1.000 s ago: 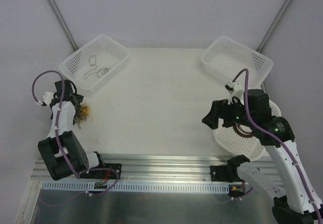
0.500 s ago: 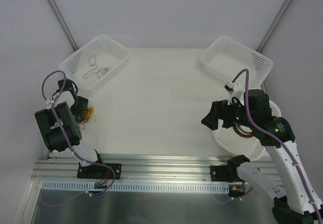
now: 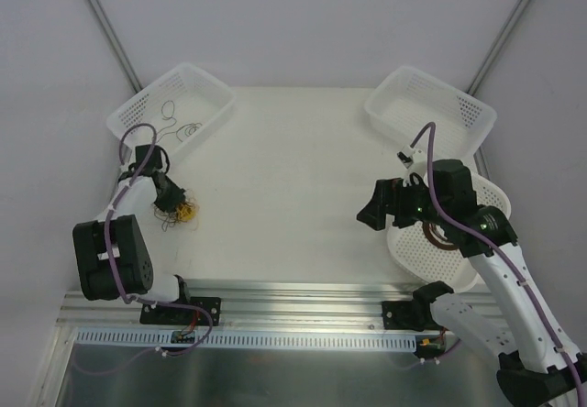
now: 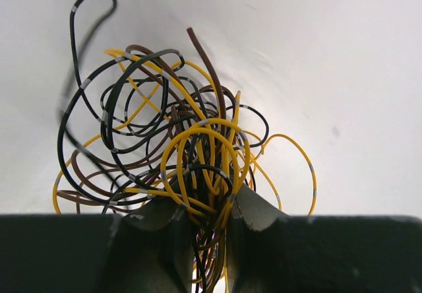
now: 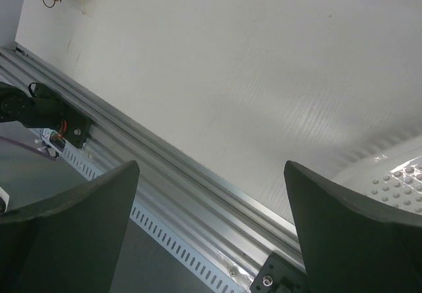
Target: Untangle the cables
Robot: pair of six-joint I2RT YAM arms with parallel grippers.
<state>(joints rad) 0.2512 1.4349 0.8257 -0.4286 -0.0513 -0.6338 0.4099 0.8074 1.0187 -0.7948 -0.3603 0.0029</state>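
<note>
Cables [image 4: 198, 167]: loose snarl of thin yellow, brown and black loops, pinched in left claw [image 4: 206, 214]; right claw [image 5: 211, 174] released.

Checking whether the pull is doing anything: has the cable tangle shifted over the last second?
Yes. The cables, pinched in the left end effector, have shifted right, from left of the left basket's near corner to right of it.
</note>
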